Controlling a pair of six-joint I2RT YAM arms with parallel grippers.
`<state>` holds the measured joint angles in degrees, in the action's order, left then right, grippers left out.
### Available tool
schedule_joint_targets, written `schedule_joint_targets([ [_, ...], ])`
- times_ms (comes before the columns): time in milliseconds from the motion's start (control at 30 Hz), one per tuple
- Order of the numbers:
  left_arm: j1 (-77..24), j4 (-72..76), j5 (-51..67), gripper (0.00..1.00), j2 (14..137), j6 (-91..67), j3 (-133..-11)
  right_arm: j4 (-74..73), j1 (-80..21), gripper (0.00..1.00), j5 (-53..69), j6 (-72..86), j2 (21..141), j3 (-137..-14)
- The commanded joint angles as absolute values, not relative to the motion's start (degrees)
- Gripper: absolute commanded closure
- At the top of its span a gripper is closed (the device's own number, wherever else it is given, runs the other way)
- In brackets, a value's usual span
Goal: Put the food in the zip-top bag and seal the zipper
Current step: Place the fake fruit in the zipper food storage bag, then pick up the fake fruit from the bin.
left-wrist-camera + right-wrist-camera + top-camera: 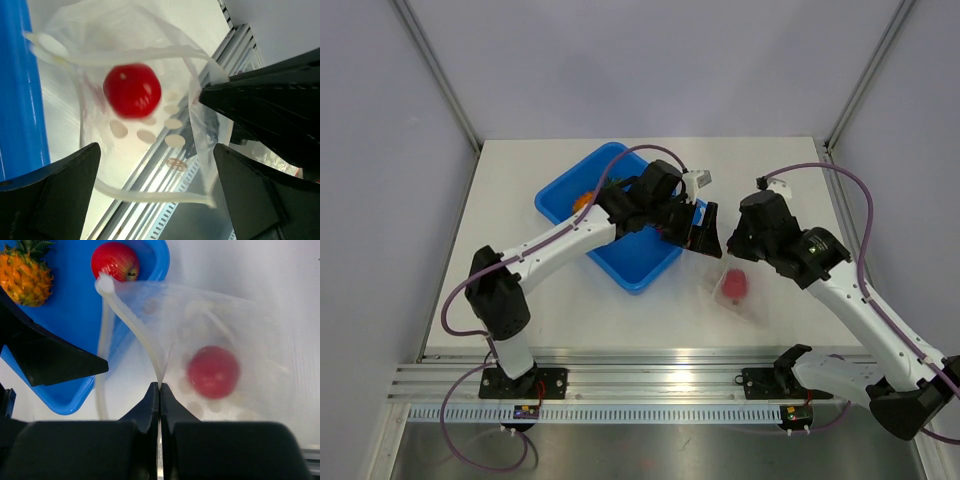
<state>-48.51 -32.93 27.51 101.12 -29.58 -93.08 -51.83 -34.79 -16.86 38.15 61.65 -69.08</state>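
So on the left of the desk (570,310) there's the blue tray (642,268), and it's got one pineapple (25,272) and one red fruit (115,260) in it. In the right wrist view the pineapple's leafy crown points at the top of the picture.

The left arm reaches across the tray, and the left claw (705,238) sits right at the bag's mouth with its fingers (65,200) wide apart, holding nothing.

Just right of the tray is the clear bag (752,300), only one of those. The other red fruit (734,286) is inside it, down near the closed end. In the top view the bag runs diagonally, with the mouth up by the two claws and the bottom toward the near right. The mouth is gaping and faces the tray and the left claw. The zipper strip (130,322) curves along that open edge, not pressed together.

The right claw (159,387) is pinched tight on the bag's mouth edge.

Count: one pineapple, two red fruits, one bag, one tray.
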Motion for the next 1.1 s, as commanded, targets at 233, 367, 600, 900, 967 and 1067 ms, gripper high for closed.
schedule_joint_targets([
  [233, -46.9, -37.6, 22.9, 0.15, 91.3, -24.5, -96.4, -51.4, -35.1, 1.00, -17.8, 39.3, 59.2, -67.9],
  [367, -43.8, -36.8, 23.0, 0.20, 89.4, -25.4, -92.3, -51.5, -35.1, 1.00, -17.8, 39.3, 58.8, -67.9],
  [600, -39.5, -37.2, 16.2, 0.23, 92.4, -25.8, -89.4, -51.6, -35.1, 1.00, -17.8, 39.5, 58.0, -67.5],
  [900, -37.6, -40.6, 7.0, 0.01, 107.8, -23.4, -100.3, -52.6, -35.1, 1.00, -17.9, 39.6, 57.6, -67.2],
  [967, -36.7, -40.3, 6.4, 0.01, 111.5, -22.9, -103.0, -53.0, -35.1, 1.00, -18.3, 39.5, 57.6, -67.5],
  [1067, -35.8, -40.7, 6.6, 0.01, 116.4, -22.7, -107.0, -53.3, -35.0, 1.00, -18.5, 39.4, 57.7, -67.8],
])
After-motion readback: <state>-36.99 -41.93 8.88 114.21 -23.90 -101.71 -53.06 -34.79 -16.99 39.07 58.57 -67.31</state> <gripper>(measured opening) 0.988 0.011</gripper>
